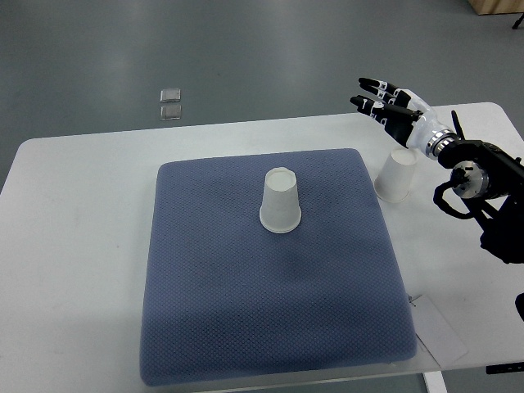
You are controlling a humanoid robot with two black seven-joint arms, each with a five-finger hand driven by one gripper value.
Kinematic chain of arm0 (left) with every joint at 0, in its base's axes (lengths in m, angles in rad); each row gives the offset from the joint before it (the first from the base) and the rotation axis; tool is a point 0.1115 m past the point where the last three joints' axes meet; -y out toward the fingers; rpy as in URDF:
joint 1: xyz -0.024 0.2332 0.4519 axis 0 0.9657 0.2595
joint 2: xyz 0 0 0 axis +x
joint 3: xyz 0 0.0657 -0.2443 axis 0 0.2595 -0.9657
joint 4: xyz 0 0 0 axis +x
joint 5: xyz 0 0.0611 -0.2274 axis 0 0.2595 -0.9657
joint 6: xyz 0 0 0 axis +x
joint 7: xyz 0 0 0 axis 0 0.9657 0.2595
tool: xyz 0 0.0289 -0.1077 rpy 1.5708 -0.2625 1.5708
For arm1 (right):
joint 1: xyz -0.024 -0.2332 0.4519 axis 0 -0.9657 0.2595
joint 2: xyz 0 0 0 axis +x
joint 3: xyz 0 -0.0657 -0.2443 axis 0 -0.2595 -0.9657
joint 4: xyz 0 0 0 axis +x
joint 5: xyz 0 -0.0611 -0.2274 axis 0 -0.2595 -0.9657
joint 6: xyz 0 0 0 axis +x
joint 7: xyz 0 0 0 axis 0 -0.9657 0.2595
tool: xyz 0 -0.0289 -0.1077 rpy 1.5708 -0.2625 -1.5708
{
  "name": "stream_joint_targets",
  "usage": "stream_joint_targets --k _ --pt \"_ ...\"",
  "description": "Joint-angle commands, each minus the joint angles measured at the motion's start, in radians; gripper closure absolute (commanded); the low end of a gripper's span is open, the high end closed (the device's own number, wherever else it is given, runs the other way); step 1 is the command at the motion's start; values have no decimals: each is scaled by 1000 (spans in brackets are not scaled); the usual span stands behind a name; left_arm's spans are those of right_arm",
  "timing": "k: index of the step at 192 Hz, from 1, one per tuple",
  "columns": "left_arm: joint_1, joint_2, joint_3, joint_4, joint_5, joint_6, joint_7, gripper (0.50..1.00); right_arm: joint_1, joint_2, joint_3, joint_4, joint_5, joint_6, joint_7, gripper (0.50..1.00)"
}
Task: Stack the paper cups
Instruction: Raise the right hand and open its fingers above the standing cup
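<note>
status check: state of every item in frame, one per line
Cup on mat: upside down, standing free near the mat's middle.
Cup on table: upside down, off the mat's right edge, ungrasped.
Blue mat: flat on the table.
Right hand: open, fingers extended, above the table cup, holding nothing.
Left hand: not in view.

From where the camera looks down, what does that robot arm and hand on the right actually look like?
Only the right arm shows. The right hand has slim black fingers with white segments and small reddish marks near the tips, and a white palm shell. A silver ring forms the wrist. Behind it the forearm is black and bulky, with a round grey joint and dark looping cables.
</note>
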Motion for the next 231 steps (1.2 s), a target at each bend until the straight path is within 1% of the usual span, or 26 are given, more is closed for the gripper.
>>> stream_joint_targets --k 1,27,231 --pt "0 0 0 1 0 0 0 500 0 0 1 0 0 1 32 579" --pt "0 0 -2 -2 0 0 0 500 1 1 2 0 2 -1 53 579" --pt "0 0 0 9 0 1 0 500 6 -5 1 -7 2 -2 53 579"
